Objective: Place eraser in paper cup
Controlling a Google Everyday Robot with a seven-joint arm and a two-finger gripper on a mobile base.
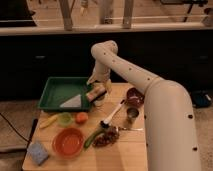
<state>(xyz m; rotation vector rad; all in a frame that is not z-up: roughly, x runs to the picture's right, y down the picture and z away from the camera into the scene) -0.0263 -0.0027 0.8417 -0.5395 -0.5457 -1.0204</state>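
My gripper [96, 93] hangs from the white arm over the table's back middle, at the right edge of the green tray [55, 86]. A small tan and dark block, apparently the eraser [94, 93], is at the gripper's tip. A small white shape right under it looks like the paper cup [99, 103], mostly hidden by the gripper.
A white wedge [72, 102] lies in the tray. On the wooden table are a dark red bowl [134, 96], a metal cup [132, 115], a white spoon [112, 114], a small green bowl [64, 119], an orange bowl [67, 142] and a blue sponge [37, 151].
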